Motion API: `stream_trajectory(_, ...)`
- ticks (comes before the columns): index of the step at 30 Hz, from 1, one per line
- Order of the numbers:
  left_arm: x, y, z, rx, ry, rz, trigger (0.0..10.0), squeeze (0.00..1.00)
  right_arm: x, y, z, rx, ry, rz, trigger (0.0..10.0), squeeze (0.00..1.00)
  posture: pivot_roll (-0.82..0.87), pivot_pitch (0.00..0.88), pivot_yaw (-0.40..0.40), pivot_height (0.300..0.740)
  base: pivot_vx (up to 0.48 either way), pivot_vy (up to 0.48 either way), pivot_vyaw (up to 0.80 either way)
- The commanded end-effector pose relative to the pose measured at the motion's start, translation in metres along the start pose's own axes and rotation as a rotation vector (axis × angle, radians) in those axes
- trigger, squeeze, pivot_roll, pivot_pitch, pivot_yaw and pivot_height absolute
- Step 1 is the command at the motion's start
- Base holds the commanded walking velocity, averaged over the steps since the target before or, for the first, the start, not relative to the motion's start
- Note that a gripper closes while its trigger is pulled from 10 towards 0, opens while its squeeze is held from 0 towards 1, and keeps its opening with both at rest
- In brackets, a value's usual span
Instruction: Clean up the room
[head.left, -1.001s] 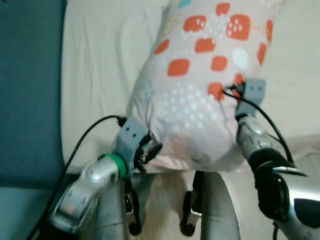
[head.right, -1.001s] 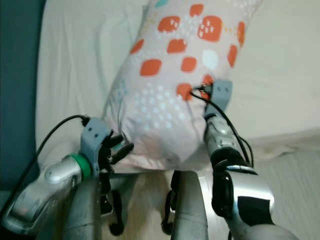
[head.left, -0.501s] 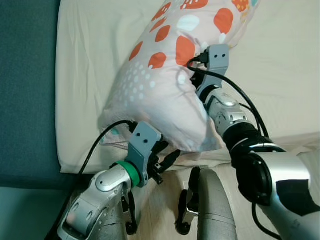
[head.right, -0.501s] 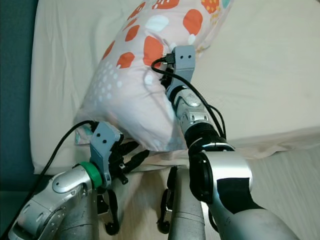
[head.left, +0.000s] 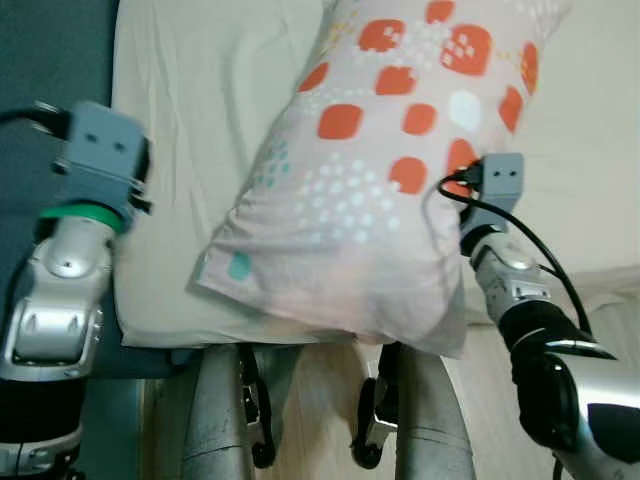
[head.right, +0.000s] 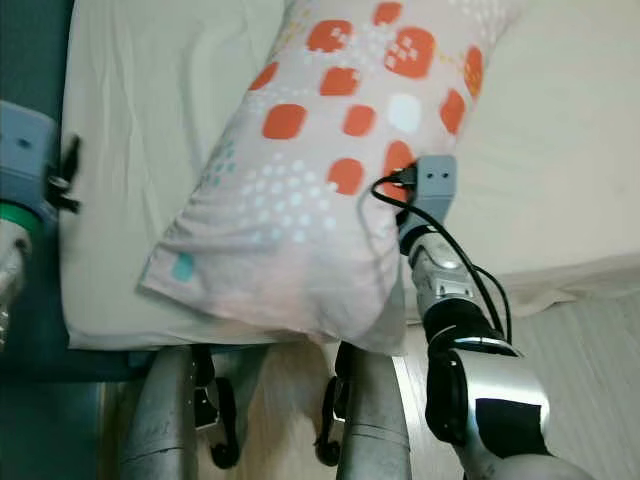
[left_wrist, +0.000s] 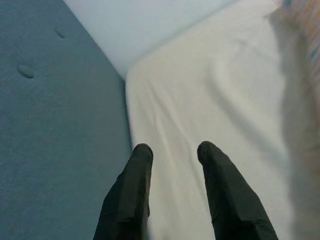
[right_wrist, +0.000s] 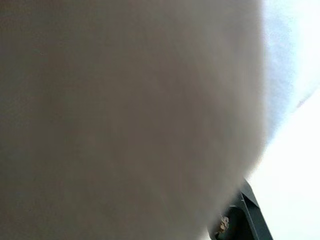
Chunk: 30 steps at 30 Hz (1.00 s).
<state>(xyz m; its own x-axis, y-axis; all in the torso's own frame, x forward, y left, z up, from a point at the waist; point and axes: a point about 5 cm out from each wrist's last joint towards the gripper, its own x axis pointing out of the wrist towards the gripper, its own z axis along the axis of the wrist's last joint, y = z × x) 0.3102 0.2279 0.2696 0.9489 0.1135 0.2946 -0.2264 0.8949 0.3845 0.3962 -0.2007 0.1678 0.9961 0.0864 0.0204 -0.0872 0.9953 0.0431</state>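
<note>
You are looking down at a pillow (head.left: 380, 180) with orange patches, lying on the cream mattress (head.left: 190, 120) and overhanging its near edge at 6 o'clock. Your left gripper (left_wrist: 172, 152) is hovering at 9 o'clock, fingers spread apart, gripping nothing above the sheet. Your right gripper is pressing against the pillow's 3 o'clock side; its fingers are hidden, so you cannot tell their state.

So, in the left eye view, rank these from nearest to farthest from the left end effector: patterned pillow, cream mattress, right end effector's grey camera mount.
1. Cream mattress, right beside the left end effector, at its edge.
2. Patterned pillow, mid-bed, to its right.
3. Grey camera mount, at the pillow's far, right side.
</note>
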Motion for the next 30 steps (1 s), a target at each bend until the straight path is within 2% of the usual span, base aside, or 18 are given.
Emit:
stream_trajectory(1, -0.001, 0.009, 0.014, -0.100, -0.059, 0.037, 10.0, 0.00, 0.006, 0.010, 0.011, -0.007, -0.036, 0.051, 10.0, 0.00, 0.11, 0.279, 0.078, 0.603, 0.000, 0.000, 0.00)
stream_trajectory(6, 0.001, 0.013, 0.045, -0.304, -0.150, 0.002, 10.0, 0.00, 0.019, 0.041, 0.038, 0.002, -0.098, 0.183, 10.0, 0.00, 0.15, 0.252, 0.045, 0.603, 0.000, 0.000, 0.00)
stream_trajectory(8, -0.001, 0.012, 0.079, -0.419, -0.265, -0.073, 10.0, 0.00, 0.027, 0.088, 0.066, 0.011, -0.173, 0.386, 10.0, 0.00, 0.16, 0.238, 0.025, 0.603, 0.000, 0.000, 0.00)
stream_trajectory(9, -0.001, 0.012, 0.079, -0.419, -0.265, -0.073, 10.0, 0.00, 0.027, 0.088, 0.066, 0.011, -0.173, 0.386, 10.0, 0.00, 0.16, 0.238, 0.025, 0.603, 0.000, 0.000, 0.00)
stream_trajectory(10, -0.002, 0.013, 0.094, -0.443, -0.323, -0.100, 10.0, 0.00, 0.028, 0.114, 0.080, 0.016, -0.214, 0.506, 10.0, 0.00, 0.17, 0.231, 0.014, 0.603, 0.000, 0.000, 0.00)
stream_trajectory(11, -0.002, 0.013, 0.094, -0.443, -0.323, -0.100, 10.0, 0.00, 0.028, 0.114, 0.080, 0.016, -0.214, 0.506, 10.0, 0.00, 0.17, 0.231, 0.014, 0.603, 0.000, 0.000, 0.00)
stream_trajectory(12, -0.003, 0.015, 0.114, -0.455, -0.396, -0.128, 10.0, 0.00, 0.025, 0.144, 0.094, 0.019, -0.263, 0.645, 10.0, 0.00, 0.18, 0.222, 0.004, 0.603, 0.000, 0.000, 0.00)
stream_trajectory(13, -0.003, 0.015, 0.114, -0.455, -0.396, -0.128, 10.0, 0.00, 0.025, 0.144, 0.094, 0.019, -0.263, 0.645, 10.0, 0.00, 0.18, 0.222, 0.004, 0.603, 0.000, 0.000, 0.00)
stream_trajectory(14, -0.003, 0.022, 0.133, -0.466, -0.470, -0.140, 10.0, 0.00, 0.019, 0.174, 0.108, 0.017, -0.316, 0.785, 10.0, 0.00, 0.18, 0.215, -0.001, 0.603, 0.000, 0.000, 0.00)
stream_trajectory(15, -0.003, 0.022, 0.133, -0.466, -0.470, -0.140, 10.0, 0.00, 0.019, 0.174, 0.108, 0.017, -0.316, 0.785, 10.0, 0.00, 0.18, 0.215, -0.001, 0.603, 0.000, 0.000, 0.00)
stream_trajectory(16, -0.002, 0.030, 0.150, -0.481, -0.533, -0.142, 10.0, 0.00, 0.011, 0.200, 0.119, 0.009, -0.368, 0.908, 10.0, 0.00, 0.18, 0.209, 0.000, 0.603, 0.000, 0.000, 0.00)
stream_trajectory(17, -0.002, 0.030, 0.150, -0.481, -0.533, -0.142, 10.0, 0.00, 0.011, 0.200, 0.119, 0.009, -0.368, 0.908, 10.0, 0.00, 0.18, 0.209, 0.000, 0.603, 0.000, 0.000, 0.00)
stream_trajectory(18, -0.001, 0.045, 0.170, -0.498, -0.610, -0.136, 10.0, 0.00, -0.010, 0.233, 0.129, -0.021, -0.453, 1.128, 10.0, 0.00, 0.18, 0.198, -0.003, 0.603, 0.000, 0.000, 0.00)
stream_trajectory(20, -0.001, 0.045, 0.170, -0.498, -0.610, -0.136, 10.0, 0.00, -0.010, 0.233, 0.129, -0.021, -0.453, 1.128, 10.0, 0.00, 0.18, 0.198, -0.003, 0.603, 0.000, 0.000, 0.00)
stream_trajectory(21, -0.001, 0.055, 0.183, -0.507, -0.659, -0.128, 10.0, 0.00, -0.027, 0.251, 0.133, -0.041, -0.519, 1.274, 10.0, 0.00, 0.18, 0.194, -0.006, 0.603, 0.000, 0.000, 0.00)
stream_trajectory(24, -0.002, 0.066, 0.192, -0.529, -0.692, -0.116, 10.0, 0.00, -0.042, 0.250, 0.126, -0.012, -0.559, 1.351, 10.0, 0.00, 0.17, 0.192, -0.001, 0.603, 0.000, 0.000, 0.00)
stream_trajectory(29, 0.005, 0.059, 0.178, -0.542, -0.615, -0.148, 10.0, 0.00, -0.030, 0.198, 0.078, 0.043, -0.437, 1.119, 10.0, 0.00, 0.13, 0.183, 0.019, 0.603, 0.000, 0.000, 0.00)
stream_trajectory(30, 0.005, 0.059, 0.178, -0.542, -0.615, -0.148, 10.0, 0.00, -0.030, 0.198, 0.078, 0.043, -0.437, 1.119, 10.0, 0.00, 0.13, 0.183, 0.019, 0.603, 0.000, 0.000, 0.00)
